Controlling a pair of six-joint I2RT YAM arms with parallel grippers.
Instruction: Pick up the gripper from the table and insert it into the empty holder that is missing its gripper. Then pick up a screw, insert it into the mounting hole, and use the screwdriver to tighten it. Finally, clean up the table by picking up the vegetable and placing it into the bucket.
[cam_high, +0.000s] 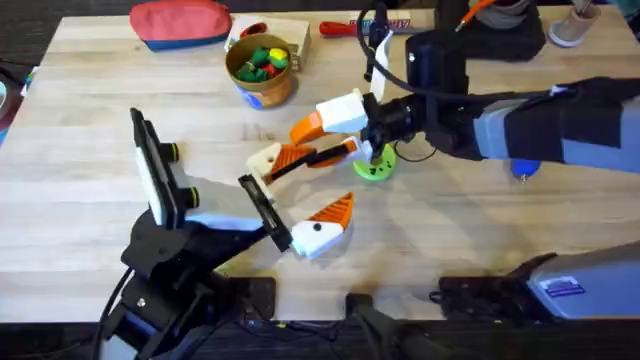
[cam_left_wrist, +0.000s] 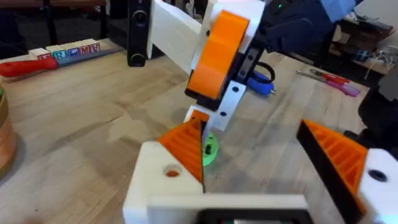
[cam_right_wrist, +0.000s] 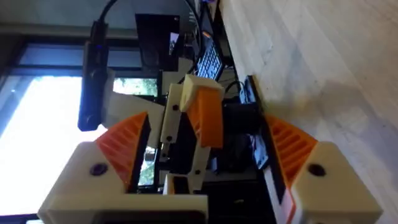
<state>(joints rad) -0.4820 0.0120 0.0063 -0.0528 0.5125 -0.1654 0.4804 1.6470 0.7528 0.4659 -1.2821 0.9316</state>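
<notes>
Light wooden table | small orange ribbed gripper apparently seated in white plastic holder, above round green screw holder | left gripper spread, empty | right gripper: grip unclear | you still owe screw, tightening, cleanup

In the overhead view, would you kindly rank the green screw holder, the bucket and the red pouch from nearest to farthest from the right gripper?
Measured from the right gripper:
1. The green screw holder, close beside it, toward the arm bases.
2. The bucket, farther up the table and left.
3. The red pouch, at the far edge, left of the bucket.
</notes>
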